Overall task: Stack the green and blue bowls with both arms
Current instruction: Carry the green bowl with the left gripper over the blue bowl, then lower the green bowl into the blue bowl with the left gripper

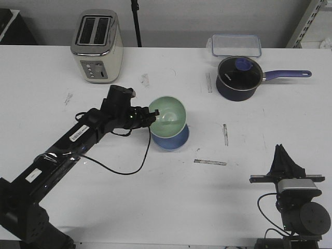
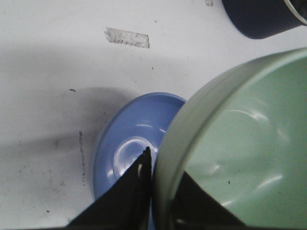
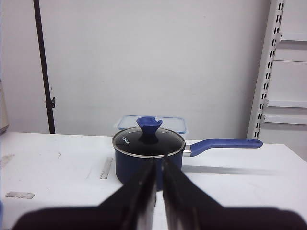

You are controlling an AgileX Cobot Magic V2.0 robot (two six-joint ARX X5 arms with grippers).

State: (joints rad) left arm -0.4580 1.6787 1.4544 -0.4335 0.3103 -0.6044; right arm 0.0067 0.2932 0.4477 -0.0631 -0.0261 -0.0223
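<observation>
The mint green bowl (image 1: 168, 115) is held tilted over the light blue bowl (image 1: 174, 139), which stands on the table near the middle. My left gripper (image 1: 153, 114) is shut on the green bowl's near rim, one finger inside and one outside. In the left wrist view the green bowl (image 2: 240, 143) fills the right side and the blue bowl (image 2: 129, 143) lies below it, with my left gripper (image 2: 160, 165) pinching the rim. My right gripper (image 1: 281, 153) is at the front right, shut and empty, far from both bowls; the right wrist view shows it (image 3: 159, 163) shut with nothing between the fingers.
A dark navy saucepan (image 1: 237, 78) with glass lid and purple handle stands at the back right, a clear lidded container (image 1: 236, 45) behind it. A toaster (image 1: 97, 45) stands at the back left. Tape strips (image 1: 210, 162) mark the table.
</observation>
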